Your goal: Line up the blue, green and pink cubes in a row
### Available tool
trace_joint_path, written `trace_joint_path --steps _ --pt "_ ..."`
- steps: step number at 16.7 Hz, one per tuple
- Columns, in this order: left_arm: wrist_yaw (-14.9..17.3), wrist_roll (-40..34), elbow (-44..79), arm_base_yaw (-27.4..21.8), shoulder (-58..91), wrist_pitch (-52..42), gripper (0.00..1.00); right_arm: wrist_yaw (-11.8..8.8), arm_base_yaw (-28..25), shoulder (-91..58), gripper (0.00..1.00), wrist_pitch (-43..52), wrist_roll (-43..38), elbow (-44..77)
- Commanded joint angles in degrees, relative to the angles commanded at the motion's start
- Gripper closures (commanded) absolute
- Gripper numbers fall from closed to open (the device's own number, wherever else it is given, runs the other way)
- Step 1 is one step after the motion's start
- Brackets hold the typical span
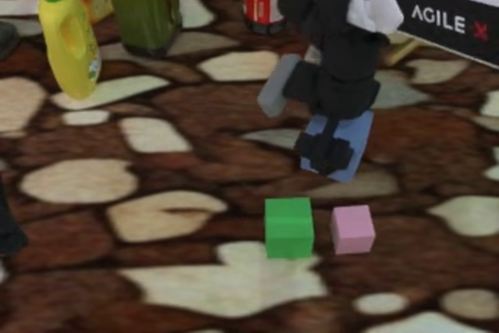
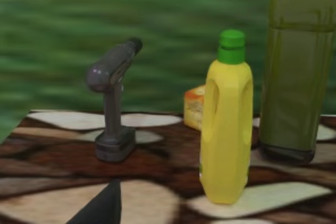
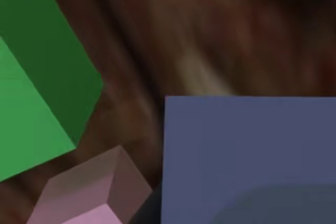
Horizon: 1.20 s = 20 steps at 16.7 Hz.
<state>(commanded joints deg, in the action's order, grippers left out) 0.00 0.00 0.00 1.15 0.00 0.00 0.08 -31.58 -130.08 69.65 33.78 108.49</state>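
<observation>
Brown stone-patterned table (image 1: 195, 107) under three cubes (image 1: 288, 227)

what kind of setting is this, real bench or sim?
Most likely a rendered tabletop test scene, not a real room: a table with a brown and cream stone pattern, plain blue, green and pink cubes, household clutter like a yellow bottle and a drill, and a blurred green backdrop.

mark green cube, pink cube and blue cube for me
green cube (image 1: 288, 220): top view, its top face.
pink cube (image 1: 352, 224): top view, its top face.
blue cube (image 1: 357, 136): top view, exposed top face beside the right gripper.
</observation>
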Motion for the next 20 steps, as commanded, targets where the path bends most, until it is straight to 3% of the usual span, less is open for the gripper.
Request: trace_joint_path --steps 11,20 --pt "0.0 0.0 0.0 0.0 0.0 0.0 0.0 0.29 -21.19 -17.66 1.0 17.64 1.21 37.12" --pt "0.0 0.0 0.0 0.0 0.0 0.0 0.0 0.29 -22.31 -17.88 1.0 16.21 1.09 36.35"
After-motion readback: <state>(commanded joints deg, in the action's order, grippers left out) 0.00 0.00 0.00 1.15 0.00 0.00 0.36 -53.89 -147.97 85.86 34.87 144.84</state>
